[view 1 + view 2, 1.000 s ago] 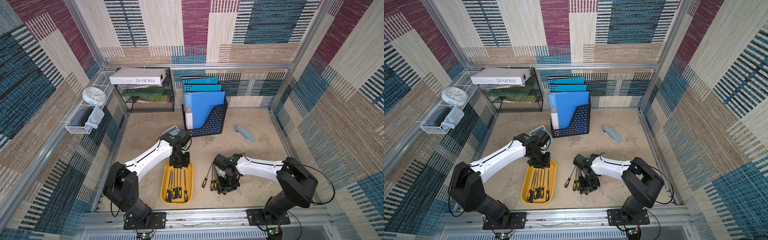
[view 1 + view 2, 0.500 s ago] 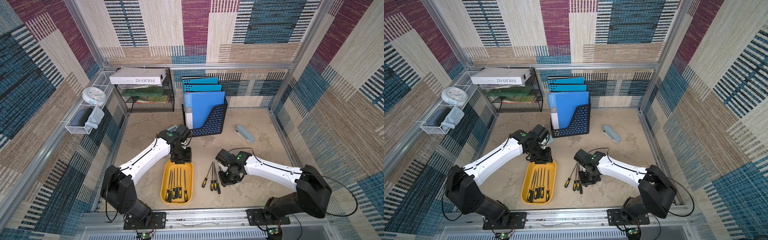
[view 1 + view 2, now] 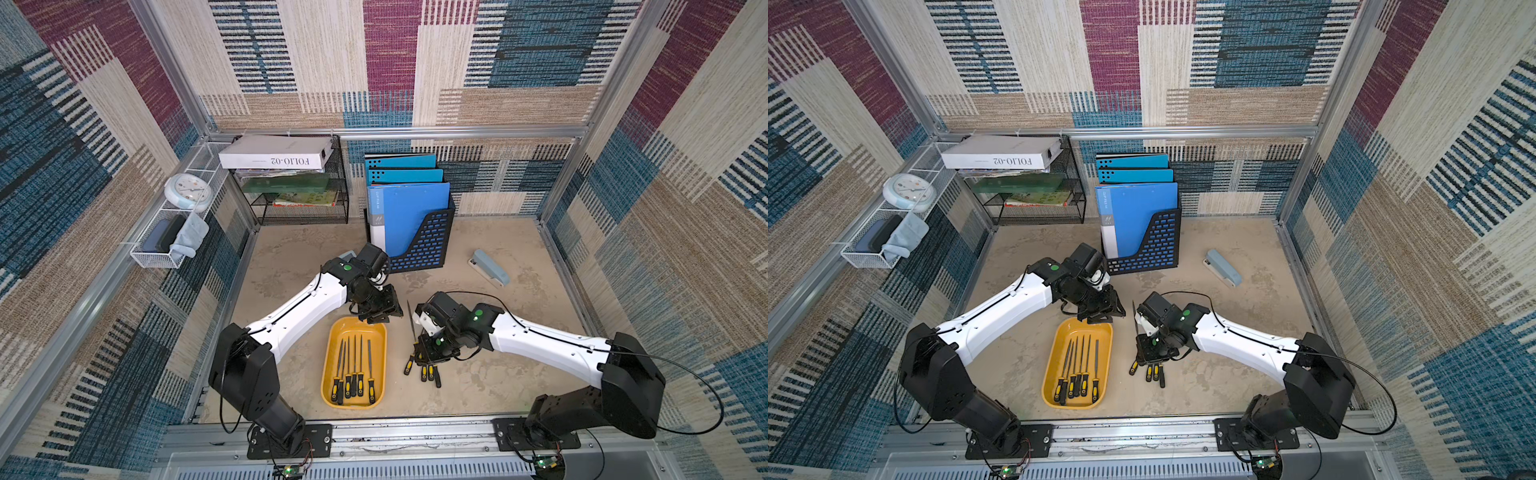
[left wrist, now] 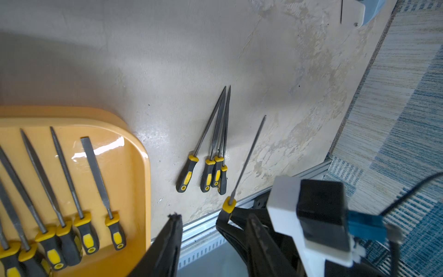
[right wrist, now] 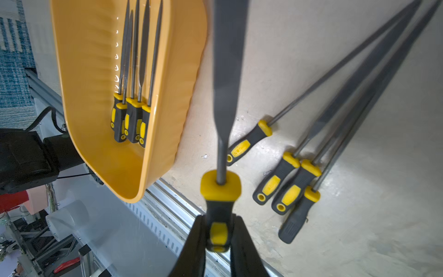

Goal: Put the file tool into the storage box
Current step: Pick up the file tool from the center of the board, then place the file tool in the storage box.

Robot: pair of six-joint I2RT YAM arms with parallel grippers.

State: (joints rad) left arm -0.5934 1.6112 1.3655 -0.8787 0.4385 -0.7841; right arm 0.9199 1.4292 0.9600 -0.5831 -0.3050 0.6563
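As the entries run from left to right, item one is my left gripper (image 3: 382, 318), jaws apart and empty, hanging over the far end of the tray (image 3: 358, 329); I judge it should draw clear before anything comes down there. Item two, the tray: orange-yellow, low walls, six files (image 3: 353, 370) side by side, handles toward the front rail (image 3: 415, 428); bare floor shows at the far end and in a strip along the right wall. Item three, my right gripper (image 5: 219, 229), clenched on the black-and-yellow handle of one file (image 5: 227, 72), held off the table (image 3: 478, 386) just right of the tray, blade pointing away from the rail. To do this well I carry it left over the low wall, keep the blade in line with the tray's length, lower it flat into that strip, then let go. Item four, four loose files (image 5: 335, 124) fanned on the table below my wrist; I must not brush them. Open table lies farther right.
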